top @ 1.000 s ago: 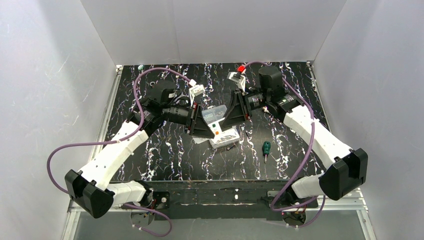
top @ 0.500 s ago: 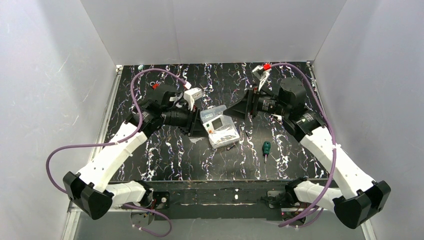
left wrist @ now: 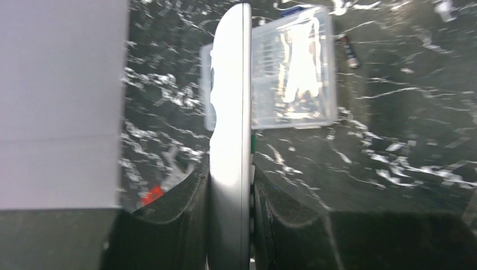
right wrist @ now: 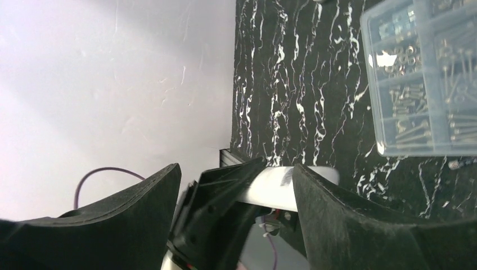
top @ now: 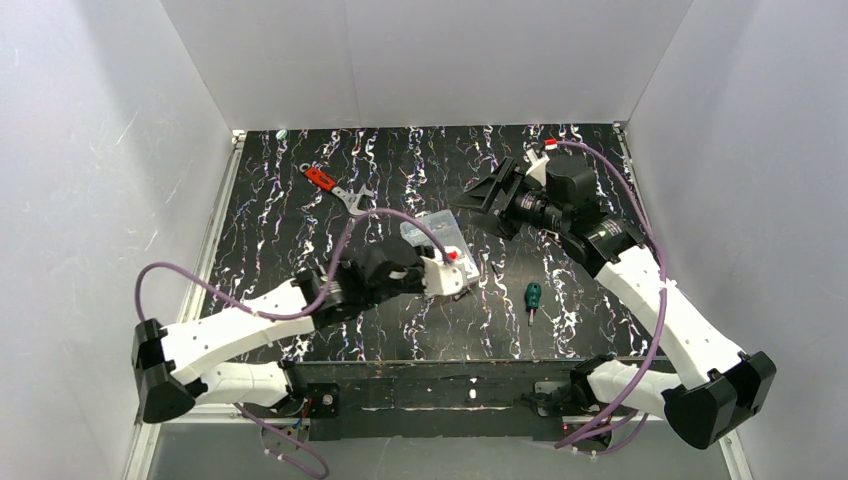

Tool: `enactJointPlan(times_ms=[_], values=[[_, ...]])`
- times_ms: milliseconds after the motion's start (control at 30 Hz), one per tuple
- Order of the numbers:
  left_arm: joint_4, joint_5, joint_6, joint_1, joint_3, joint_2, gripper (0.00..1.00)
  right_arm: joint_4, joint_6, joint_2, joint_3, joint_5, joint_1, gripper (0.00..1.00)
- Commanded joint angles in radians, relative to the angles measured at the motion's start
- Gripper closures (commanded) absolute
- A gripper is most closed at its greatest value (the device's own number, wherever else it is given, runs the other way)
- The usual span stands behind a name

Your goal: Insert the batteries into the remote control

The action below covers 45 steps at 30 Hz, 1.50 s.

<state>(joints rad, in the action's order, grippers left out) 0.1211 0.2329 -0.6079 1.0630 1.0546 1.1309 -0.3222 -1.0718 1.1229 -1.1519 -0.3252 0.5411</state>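
Note:
My left gripper (left wrist: 230,174) is shut on the remote control (left wrist: 230,101), a slim white handset held edge-on between both fingers. In the top view the left gripper (top: 447,280) sits just in front of the clear box (top: 432,230), and its wrist hides the remote. My right gripper (top: 492,190) is open and empty at the back right, up off the table. In the right wrist view its fingers (right wrist: 337,219) stand wide apart, with nothing between them but the left arm farther off. I cannot pick out any battery for certain.
The clear compartment box of screws (right wrist: 427,84) lies mid-table and shows in the left wrist view (left wrist: 292,67). A green-handled screwdriver (top: 533,297) lies right of it, a small dark part (top: 497,268) is near it, and a red-handled wrench (top: 335,188) lies at the back left.
My left arm swung toward the near edge and still holds the remote. My right arm pulled back to the back right. The red wrench is uncovered.

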Motion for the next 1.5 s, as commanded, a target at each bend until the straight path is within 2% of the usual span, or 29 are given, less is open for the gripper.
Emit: enactJointPlan(times_ms=[0,133,267,433,600,833,933,1067,1133,1200,1333,1400,1467], values=[[0.307,0.327,-0.367,0.093,-0.042,0.058,1.0,-0.049,-0.127,-0.003,-0.03,0.038,0.008,0.19],[0.531,0.425,-0.536,0.122,-0.048,0.144,1.0,-0.087,-0.139,-0.038,0.008,0.088,0.01,0.19],[0.638,0.489,-0.602,0.13,-0.023,0.193,1.0,-0.1,-0.149,-0.078,0.057,0.14,0.01,0.19],[0.736,0.542,-0.615,0.156,-0.012,0.207,1.0,-0.087,-0.137,-0.126,0.097,0.216,0.01,0.19],[0.855,0.62,-0.607,0.215,-0.005,0.194,1.0,-0.122,-0.08,-0.152,0.07,0.308,0.01,0.18],[0.915,0.601,-0.576,0.283,0.002,0.205,1.0,0.073,-0.132,-0.162,0.142,0.263,0.01,0.18],[0.967,0.606,-0.611,0.3,0.015,0.232,1.0,0.119,-0.135,-0.154,0.147,0.25,0.01,0.29],[1.0,0.632,-0.64,0.304,0.041,0.269,1.0,0.139,-0.15,-0.163,0.158,0.242,0.009,0.54],[1.016,0.647,-0.669,0.304,0.051,0.287,1.0,0.142,-0.154,-0.173,0.162,0.236,0.01,0.59],[1.043,0.669,-0.701,0.305,0.065,0.309,1.0,0.134,-0.154,-0.182,0.161,0.232,0.01,0.57],[1.091,0.71,-0.78,0.304,0.095,0.362,1.0,0.107,-0.151,-0.205,0.159,0.229,0.01,0.35],[1.142,0.726,-0.826,0.305,0.11,0.389,1.0,0.11,-0.152,-0.224,0.17,0.236,0.01,0.33],[1.183,0.733,-0.858,0.305,0.119,0.406,1.0,0.118,-0.157,-0.241,0.18,0.241,0.01,0.4]])
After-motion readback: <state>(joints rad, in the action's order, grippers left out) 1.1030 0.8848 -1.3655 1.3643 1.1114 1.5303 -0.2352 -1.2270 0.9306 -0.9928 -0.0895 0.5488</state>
